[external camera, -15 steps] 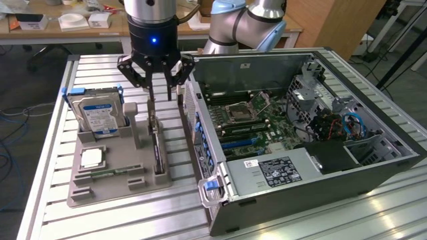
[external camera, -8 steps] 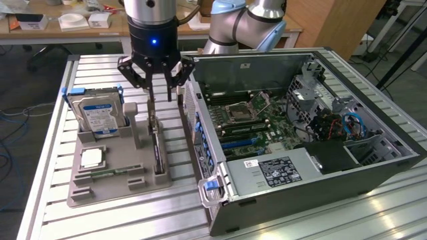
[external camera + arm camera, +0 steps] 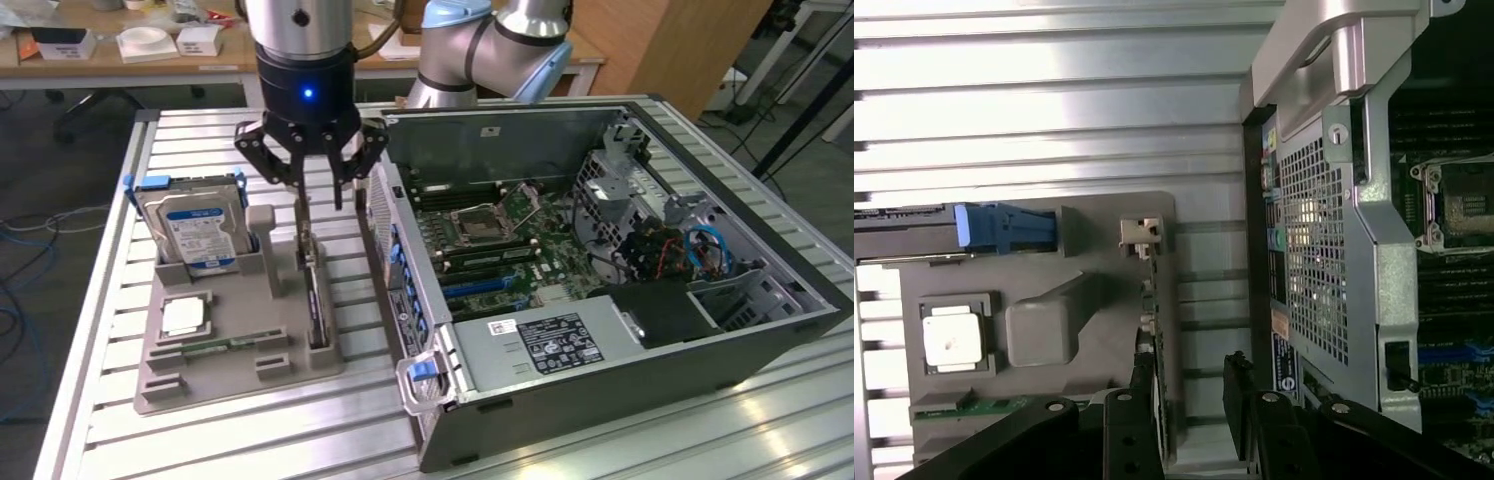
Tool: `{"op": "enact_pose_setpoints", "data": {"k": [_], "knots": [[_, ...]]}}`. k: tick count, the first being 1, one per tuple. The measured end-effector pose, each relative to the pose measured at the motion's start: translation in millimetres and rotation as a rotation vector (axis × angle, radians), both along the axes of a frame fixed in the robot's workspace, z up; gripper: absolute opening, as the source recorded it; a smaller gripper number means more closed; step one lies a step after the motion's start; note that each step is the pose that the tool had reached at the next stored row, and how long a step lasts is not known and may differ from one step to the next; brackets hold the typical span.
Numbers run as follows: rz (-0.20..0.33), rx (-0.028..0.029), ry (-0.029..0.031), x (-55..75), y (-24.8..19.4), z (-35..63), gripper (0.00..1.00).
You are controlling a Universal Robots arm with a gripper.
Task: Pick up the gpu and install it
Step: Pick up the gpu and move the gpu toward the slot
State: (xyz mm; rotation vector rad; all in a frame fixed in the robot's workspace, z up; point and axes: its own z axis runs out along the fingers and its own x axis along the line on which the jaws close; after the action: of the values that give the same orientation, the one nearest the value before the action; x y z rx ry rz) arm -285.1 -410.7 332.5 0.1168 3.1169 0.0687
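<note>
Table tray: gpu seemingly slotted upright

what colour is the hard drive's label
Blue and white; the hard drive label shows best in the exterior view.

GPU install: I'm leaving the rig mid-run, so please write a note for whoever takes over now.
The gripper is open, fingers on either side of the gpu, not clamped.
The gpu stands on edge in the grey tray, beside the open computer case.
Done: gripper lined up on the card.
Left: gpu not yet lifted or installed.
</note>
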Motion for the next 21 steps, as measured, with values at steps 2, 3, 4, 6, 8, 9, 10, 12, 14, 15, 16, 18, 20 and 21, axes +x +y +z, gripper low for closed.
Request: {"op": "enact_pose_setpoints", "data": {"k": [2,3,4,6,8,9,10,12,14,15,16,18,20,21], "knots": [[0.0,0.0,0.0005,-0.5,-1.2,-0.7,0.41],[0.0,0.0001,0.0007,-0.8,-1.7,-1.2,0.41],[0.0,-0.0001,0.0009,-1.0,-2.3,-1.6,0.41],[0.0,0.0001,0.0008,-1.8,-3.0,-2.7,0.41],[0.0,0.0001,0.001,-2.3,-3.7,-3.8,0.41],[0.0,0.0001,0.0012,-2.6,-4.0,-4.3,0.41],[0.0,-0.0001,0.0014,-2.9,-4.3,-4.9,0.41],[0.0,-0.0002,0.0018,-3.5,-4.8,-6.0,0.41],[0.0,-0.0001,0.0019,-3.9,-5.3,-7.1,0.41],[0.0,0.0,0.0018,-4.1,-5.5,-7.7,0.41],[0.0,0.0,0.0018,-4.4,-5.8,-8.2,0.41],[0.0,0.0,0.0019,-4.8,-6.2,-9.4,0.41],[0.0,0.0,0.002,-5.1,-6.7,-10.4,0.41],[0.0,0.0001,0.002,-5.2,-6.8,-10.9,0.41]]}}
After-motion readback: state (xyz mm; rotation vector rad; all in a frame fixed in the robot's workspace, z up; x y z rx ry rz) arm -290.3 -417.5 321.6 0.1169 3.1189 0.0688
